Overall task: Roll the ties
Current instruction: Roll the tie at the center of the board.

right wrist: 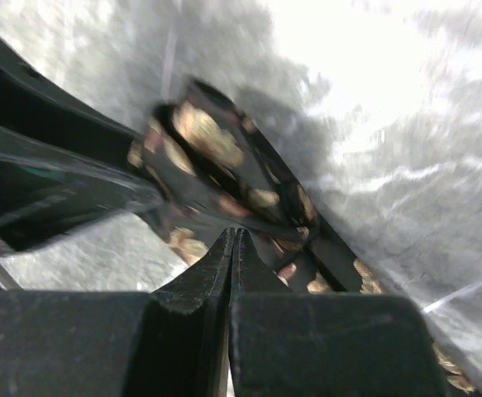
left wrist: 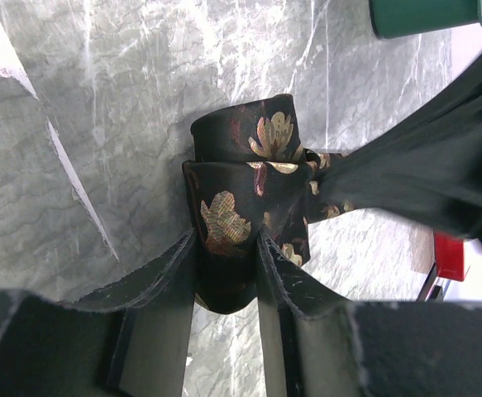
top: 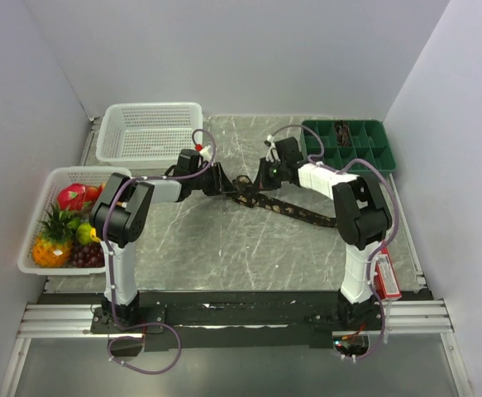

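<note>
readable text: none in any view
tie [left wrist: 249, 178], pinched in the left gripper [left wrist: 228, 240]: gold flower print only, no letters
red item [left wrist: 451, 256], right of the left gripper: any marks too blurred to read
green tray [top: 381, 124], beyond the right gripper [top: 266, 172]: no legible label

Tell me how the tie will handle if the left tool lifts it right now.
Probably floppy: the tie folds softly where the left tool pinches it, so the loose roll would likely slump or unwind. Its long tail lies flat across the table and would probably drag behind. Likely light; the fabric is thin.
</note>
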Tool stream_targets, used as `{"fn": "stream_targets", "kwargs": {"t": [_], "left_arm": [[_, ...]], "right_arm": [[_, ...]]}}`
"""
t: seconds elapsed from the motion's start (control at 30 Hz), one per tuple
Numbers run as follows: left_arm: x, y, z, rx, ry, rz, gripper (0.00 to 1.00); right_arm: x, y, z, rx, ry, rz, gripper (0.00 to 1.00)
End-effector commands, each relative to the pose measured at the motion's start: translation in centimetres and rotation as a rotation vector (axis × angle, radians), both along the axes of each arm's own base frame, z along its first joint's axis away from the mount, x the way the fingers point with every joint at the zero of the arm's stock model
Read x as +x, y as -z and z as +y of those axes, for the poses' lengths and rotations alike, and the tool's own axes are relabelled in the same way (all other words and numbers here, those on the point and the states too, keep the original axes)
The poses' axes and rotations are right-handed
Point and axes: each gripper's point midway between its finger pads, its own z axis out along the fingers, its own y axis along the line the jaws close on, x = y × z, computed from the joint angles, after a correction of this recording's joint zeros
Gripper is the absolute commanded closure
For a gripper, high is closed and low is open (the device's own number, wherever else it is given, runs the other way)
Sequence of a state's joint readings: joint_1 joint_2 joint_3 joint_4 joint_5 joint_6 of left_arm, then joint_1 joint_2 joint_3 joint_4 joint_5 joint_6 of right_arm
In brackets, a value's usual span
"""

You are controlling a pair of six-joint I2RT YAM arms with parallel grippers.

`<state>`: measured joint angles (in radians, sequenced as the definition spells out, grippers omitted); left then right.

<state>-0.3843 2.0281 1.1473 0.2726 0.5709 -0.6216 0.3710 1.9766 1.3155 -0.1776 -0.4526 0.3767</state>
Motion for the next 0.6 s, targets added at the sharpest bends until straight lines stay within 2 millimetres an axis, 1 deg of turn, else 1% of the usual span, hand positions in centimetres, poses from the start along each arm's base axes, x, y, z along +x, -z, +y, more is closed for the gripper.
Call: {"fn": "stream_targets", "kwargs": {"t": [0.0, 0.03, 0.07, 0.1, 0.13, 0.17, 0.2, 0.23, 0.27, 0.3, 0.33, 0.37, 0.4, 0.43, 0.5, 0.57], "left_arm": [[0.5, -0.8, -0.6, -0.026, 0.022, -0.041, 0.62], [0.6, -0.8, -0.6, -0.025, 0.021, -0.043, 0.63], [0.6, -0.8, -0.5, -0.023, 0.022, -0.045, 0.62], [0.5, -0.8, -0.5, -0.025, 0.021, -0.04, 0.62], [0.6, -0.9, -0.5, -0.023, 0.022, -0.045, 0.62], [0.6, -0.8, -0.5, -0.022, 0.023, -0.045, 0.62], [0.6, -0.9, -0.5, -0.023, 0.024, -0.046, 0.62], [0.6, -0.8, -0.5, -0.021, 0.024, -0.044, 0.62], [0.6, -0.7, -0.5, -0.019, 0.023, -0.042, 0.61], [0.5, -0.8, -0.6, -0.022, 0.027, -0.042, 0.6], [0.6, -0.8, -0.6, -0.023, 0.027, -0.044, 0.6], [0.6, -0.7, -0.6, -0.021, 0.026, -0.041, 0.6], [0.6, -0.8, -0.6, -0.023, 0.025, -0.044, 0.59], [0.5, -0.7, -0.6, -0.025, 0.027, -0.043, 0.59], [0.5, -0.8, -0.6, -0.029, 0.028, -0.041, 0.59], [0.4, -0.7, -0.7, -0.032, 0.031, -0.039, 0.58]], "right_arm": [[4.7, -7.7, -0.2, 0.023, 0.037, -0.224, 1.0], [6.0, -9.1, -0.1, 0.03, 0.044, -0.259, 1.0], [6.6, -8.5, 0.0, 0.02, 0.044, -0.25, 1.0], [7.1, -8.6, 0.0, 0.016, 0.049, -0.255, 1.0], [8.0, -9.2, 0.0, 0.015, 0.063, -0.276, 1.0], [8.5, -8.3, 0.1, 0.004, 0.071, -0.267, 1.0], [9.3, -8.7, 0.2, -0.004, 0.08, -0.271, 1.0], [9.7, -7.0, 0.2, -0.027, 0.084, -0.239, 1.0], [10.1, -6.4, 0.1, -0.044, 0.089, -0.233, 1.0], [10.5, -6.5, 0.2, -0.054, 0.089, -0.22, 1.0], [10.7, -4.8, 0.3, -0.071, 0.085, -0.19, 1.0], [10.8, -4.4, 0.5, -0.076, 0.075, -0.181, 1.0], [11.1, -4.6, 0.7, -0.078, 0.071, -0.183, 1.0], [10.8, -3.5, 0.9, -0.095, 0.065, -0.158, 1.0], [10.5, -3.3, 1.5, -0.116, 0.051, -0.158, 1.0], [10.1, -2.6, 1.6, -0.136, 0.046, -0.14, 1.0]]}}
